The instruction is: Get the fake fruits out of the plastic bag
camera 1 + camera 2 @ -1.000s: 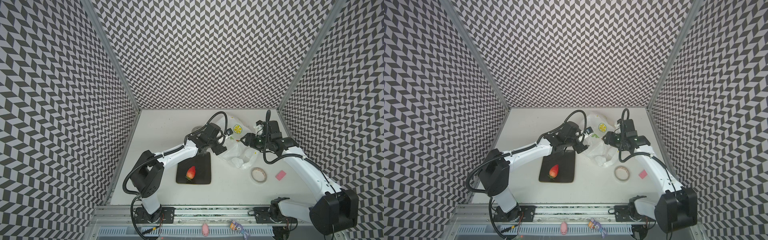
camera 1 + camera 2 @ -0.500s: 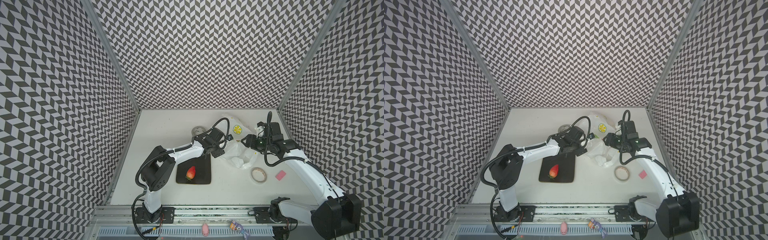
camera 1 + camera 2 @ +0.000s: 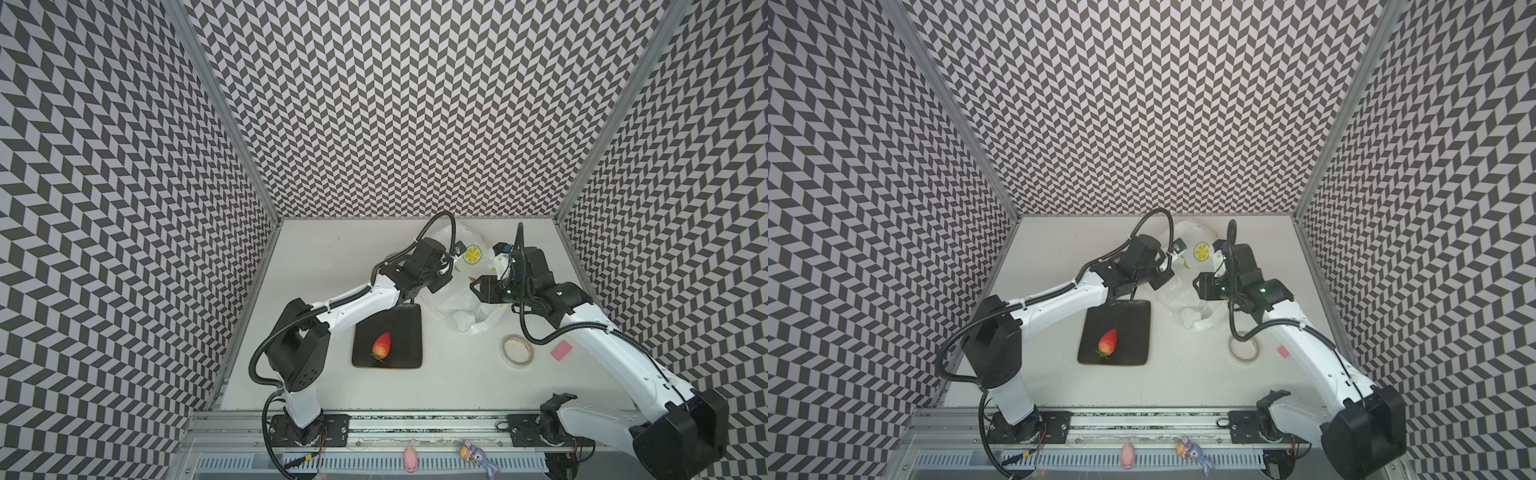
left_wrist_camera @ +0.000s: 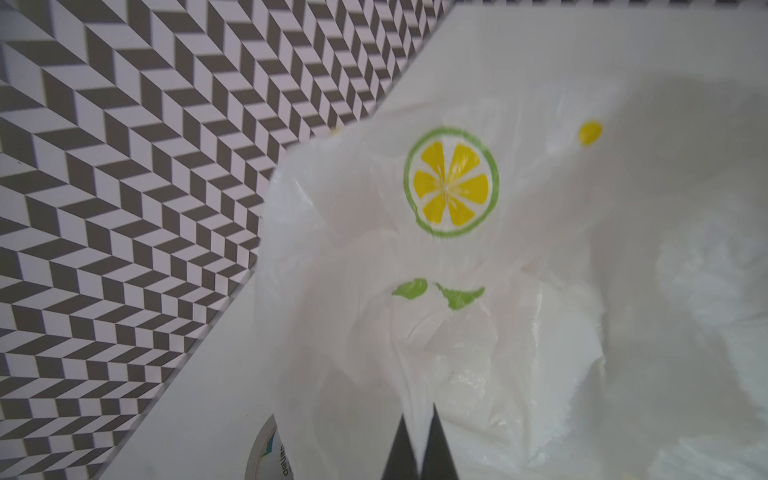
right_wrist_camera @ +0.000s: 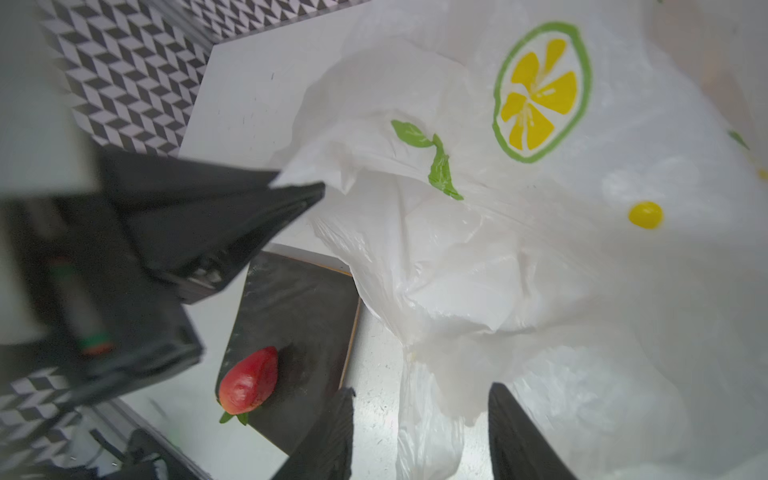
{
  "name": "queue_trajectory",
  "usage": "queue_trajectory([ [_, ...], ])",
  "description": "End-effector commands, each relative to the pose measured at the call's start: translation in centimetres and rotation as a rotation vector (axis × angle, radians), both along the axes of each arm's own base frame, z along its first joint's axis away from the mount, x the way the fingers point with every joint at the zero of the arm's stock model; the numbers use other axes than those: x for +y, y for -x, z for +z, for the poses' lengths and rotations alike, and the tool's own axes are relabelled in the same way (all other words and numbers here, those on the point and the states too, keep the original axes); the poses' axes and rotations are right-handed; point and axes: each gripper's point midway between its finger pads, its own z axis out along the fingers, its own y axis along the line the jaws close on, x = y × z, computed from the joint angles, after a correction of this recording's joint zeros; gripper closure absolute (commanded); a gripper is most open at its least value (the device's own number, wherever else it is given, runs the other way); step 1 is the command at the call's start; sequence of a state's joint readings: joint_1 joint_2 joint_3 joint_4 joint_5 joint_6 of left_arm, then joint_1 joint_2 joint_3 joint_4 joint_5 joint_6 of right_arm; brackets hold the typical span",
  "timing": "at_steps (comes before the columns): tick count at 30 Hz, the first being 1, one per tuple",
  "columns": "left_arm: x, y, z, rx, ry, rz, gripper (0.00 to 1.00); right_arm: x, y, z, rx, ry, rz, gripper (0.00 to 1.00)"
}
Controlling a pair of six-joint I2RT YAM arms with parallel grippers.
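Observation:
The plastic bag [image 3: 457, 299] [image 3: 1179, 291], white film printed with a lemon slice and green leaves, lies crumpled at the back of the table. My left gripper [image 4: 419, 415] [image 3: 441, 283] is shut on a fold of the plastic bag [image 4: 498, 291] at its near-left edge. My right gripper [image 5: 422, 388] [image 3: 476, 286] stands open over the bag's right side, its fingers straddling a hanging strip of film [image 5: 428, 415]. One fake fruit, a red strawberry [image 3: 382, 345] [image 3: 1108, 341] [image 5: 249, 382], lies on the black tray [image 3: 399, 324]. Any other fake fruits are hidden.
A tape roll [image 3: 517, 351] [image 3: 1245, 351] and a small pink block [image 3: 562, 350] lie right of the tray. Another tape roll [image 4: 266, 453] sits beside the bag under my left wrist. A pink pig toy [image 3: 410, 459] and a purple toy [image 3: 478, 455] rest on the front rail.
My left gripper went from open to shut, pinching the bag's edge, and the left arm shifted toward the bag. My right gripper's jaws narrowed a little.

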State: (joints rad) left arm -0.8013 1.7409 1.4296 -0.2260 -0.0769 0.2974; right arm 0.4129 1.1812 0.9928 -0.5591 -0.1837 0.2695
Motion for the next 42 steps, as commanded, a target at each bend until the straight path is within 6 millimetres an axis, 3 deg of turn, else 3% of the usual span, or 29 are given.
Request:
queue_trajectory([
  [1, -1.4, 1.4, 6.5, 0.051, 0.274, -0.058, 1.0, 0.3, -2.0, 0.9, -0.184, 0.078, 0.031, 0.52],
  [7, -1.0, 1.7, 11.0, 0.134, 0.506, -0.044, 1.0, 1.3, -1.5, -0.4, -0.229, 0.093, 0.082, 0.55],
  [11, -1.3, 1.5, 10.2, 0.181, 0.51, -0.054, 1.0, 1.5, -1.4, -1.4, -0.35, 0.302, 0.163, 0.58],
  [16, -0.7, 1.3, 9.8, 0.185, 0.498, -0.049, 1.0, -1.3, -4.6, -2.3, -0.485, 0.57, 0.08, 0.6],
  [24, -0.9, 1.6, 10.6, 0.188, 0.526, -0.067, 1.0, -1.3, -10.1, -5.8, -0.436, 0.765, 0.061, 0.66],
  [28, -0.7, 1.7, 10.6, 0.187, 0.518, -0.069, 1.0, -2.2, -12.2, -5.4, -0.385, 0.624, -0.037, 0.61],
  [34, -0.6, 2.4, 10.4, 0.212, 0.53, -0.083, 1.0, -3.8, -14.1, -8.1, -0.185, 0.423, -0.19, 0.54],
  [42, -0.3, 3.3, 9.4, 0.241, 0.524, -0.092, 1.0, -3.7, -16.5, -9.9, -0.058, 0.196, -0.355, 0.45],
])
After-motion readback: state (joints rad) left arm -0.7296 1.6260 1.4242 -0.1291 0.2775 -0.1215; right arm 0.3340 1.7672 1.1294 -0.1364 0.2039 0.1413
